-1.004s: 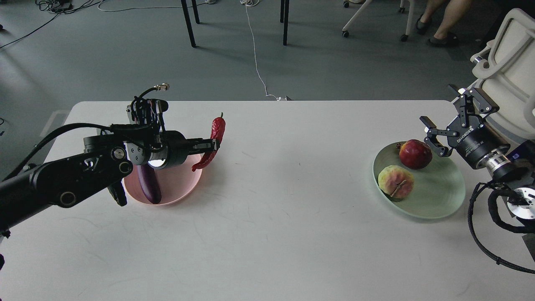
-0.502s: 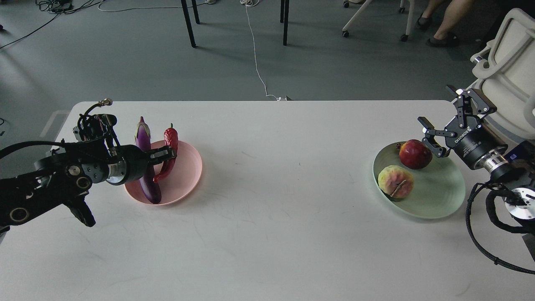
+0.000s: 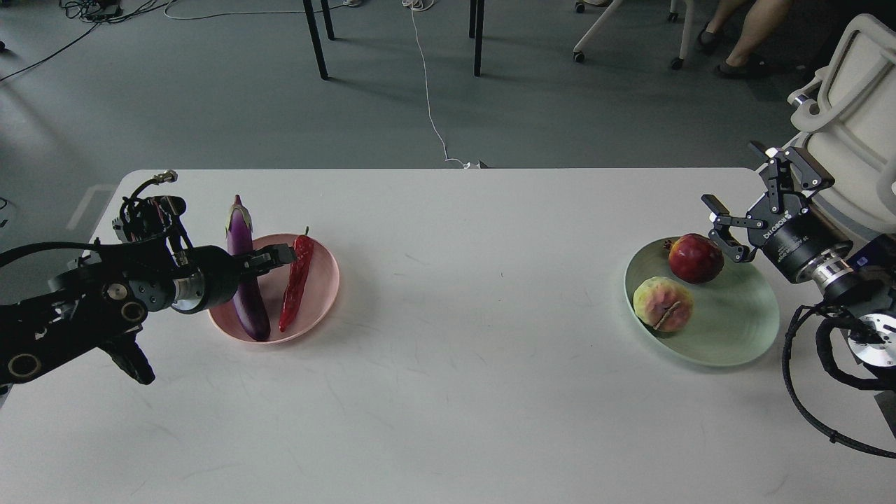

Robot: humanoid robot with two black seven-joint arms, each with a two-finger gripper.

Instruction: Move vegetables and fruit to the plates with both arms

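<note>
Grey floor is surrounding your white bench (image 3: 448, 392). Eggplant (image 3: 245, 280) and chili (image 3: 295, 283) are lying in the pink plate (image 3: 325, 280), pomegranate (image 3: 695, 258) and peach (image 3: 662, 303) in the green plate (image 3: 742, 329). Your left claw (image 3: 283, 253) is hovering wide open beside the chili, your right claw (image 3: 731, 227) is gaping wide, empty. Transfers are looking complete.

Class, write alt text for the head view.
A purple eggplant and red chili pepper lie on a pale pink plate; a pomegranate and peach sit on a mint green plate. Both black tools hover nearby.
</note>
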